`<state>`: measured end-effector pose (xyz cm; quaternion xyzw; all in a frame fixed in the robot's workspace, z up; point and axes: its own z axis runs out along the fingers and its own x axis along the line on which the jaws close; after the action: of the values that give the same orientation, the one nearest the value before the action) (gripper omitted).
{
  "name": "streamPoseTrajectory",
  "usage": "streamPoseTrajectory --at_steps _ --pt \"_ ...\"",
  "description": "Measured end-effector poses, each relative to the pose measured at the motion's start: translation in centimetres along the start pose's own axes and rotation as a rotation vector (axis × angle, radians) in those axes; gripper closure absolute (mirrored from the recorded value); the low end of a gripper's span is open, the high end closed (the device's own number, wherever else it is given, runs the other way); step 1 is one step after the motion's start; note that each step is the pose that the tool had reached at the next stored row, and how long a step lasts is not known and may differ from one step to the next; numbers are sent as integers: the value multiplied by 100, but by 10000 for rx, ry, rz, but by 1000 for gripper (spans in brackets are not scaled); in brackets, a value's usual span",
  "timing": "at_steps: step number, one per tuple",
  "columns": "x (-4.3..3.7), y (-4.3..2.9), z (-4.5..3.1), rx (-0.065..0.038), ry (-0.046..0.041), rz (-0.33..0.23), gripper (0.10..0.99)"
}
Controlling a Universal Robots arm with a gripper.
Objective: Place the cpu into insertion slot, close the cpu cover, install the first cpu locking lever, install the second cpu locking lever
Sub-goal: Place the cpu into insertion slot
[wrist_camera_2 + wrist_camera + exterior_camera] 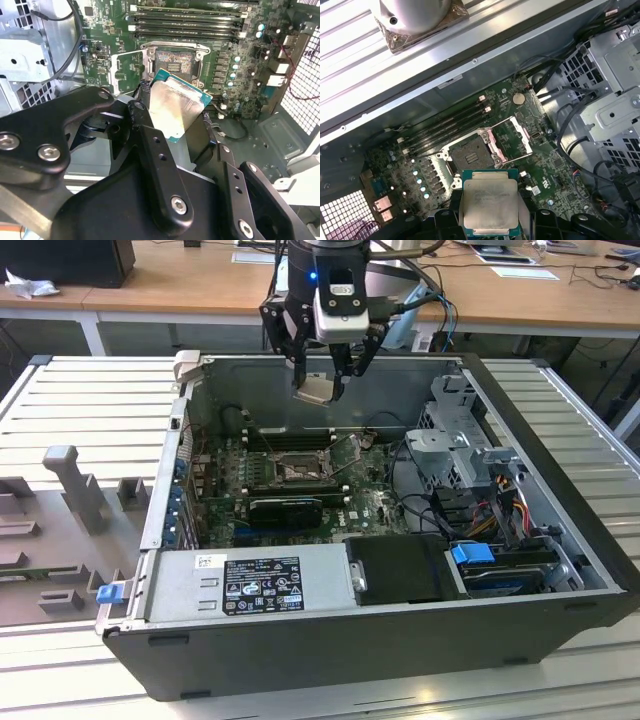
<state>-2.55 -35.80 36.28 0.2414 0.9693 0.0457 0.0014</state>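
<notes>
Holding the cpu (490, 205) snug in the gripper (320, 382), high over the insertion slot (470, 156). Best to keep it flat, match the corners, go down slowly, steer clear of the open cpu cover (514, 139).

A pale grey ribbed metal surface (90, 400) spans the exterior view from edge to edge. An open black rectangular computer case (380, 645) lies on it across the centre and right. At the middle left, a grey moulded fixture tray (45, 540) with upright blocks lies just beside the case.
</notes>
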Motion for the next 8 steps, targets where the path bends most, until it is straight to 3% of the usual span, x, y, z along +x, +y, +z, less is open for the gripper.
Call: streamPoseTrajectory --at_steps 8 --pt "0 0 2 -6 -28 316 557"
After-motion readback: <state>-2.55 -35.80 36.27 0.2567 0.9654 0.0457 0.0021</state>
